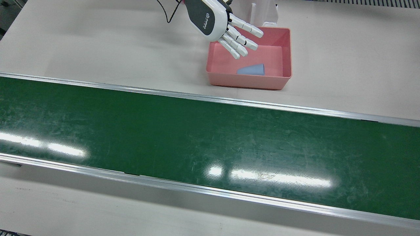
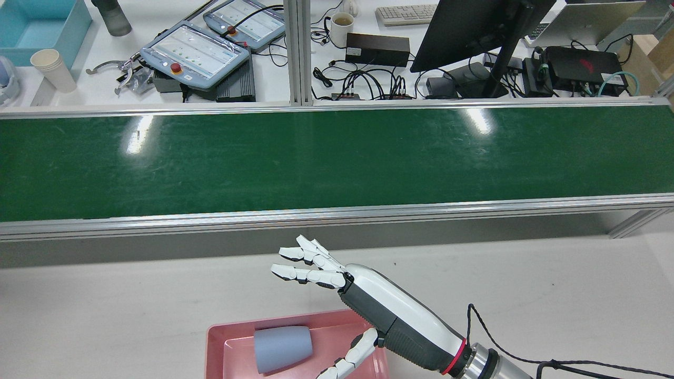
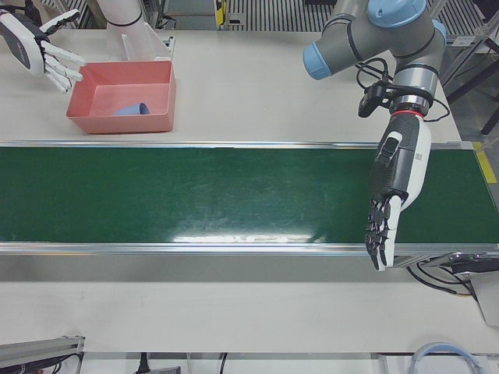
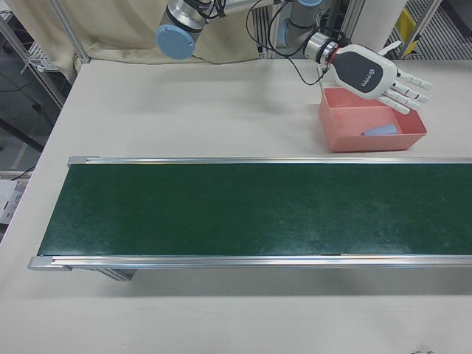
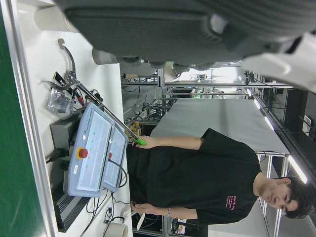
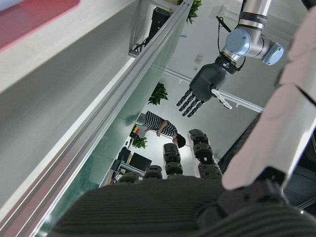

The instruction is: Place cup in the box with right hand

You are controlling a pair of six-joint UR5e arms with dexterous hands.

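Observation:
A blue-grey cup (image 1: 251, 69) lies on its side inside the pink box (image 1: 285, 62); it also shows in the rear view (image 2: 283, 348), the left-front view (image 3: 129, 110) and the right-front view (image 4: 381, 130). My right hand (image 1: 226, 28) hovers above the box's left edge, fingers spread, holding nothing; it shows in the rear view (image 2: 363, 300) and the right-front view (image 4: 376, 76). My left hand (image 3: 391, 199) hangs open over the far end of the green belt (image 3: 195, 195), far from the box.
The green conveyor belt (image 1: 197, 144) with metal rails runs across the table in front of the box. A white pedestal (image 1: 264, 13) stands just behind the box. Operator desks with teach pendants (image 2: 195, 52), a monitor and cables lie beyond the belt.

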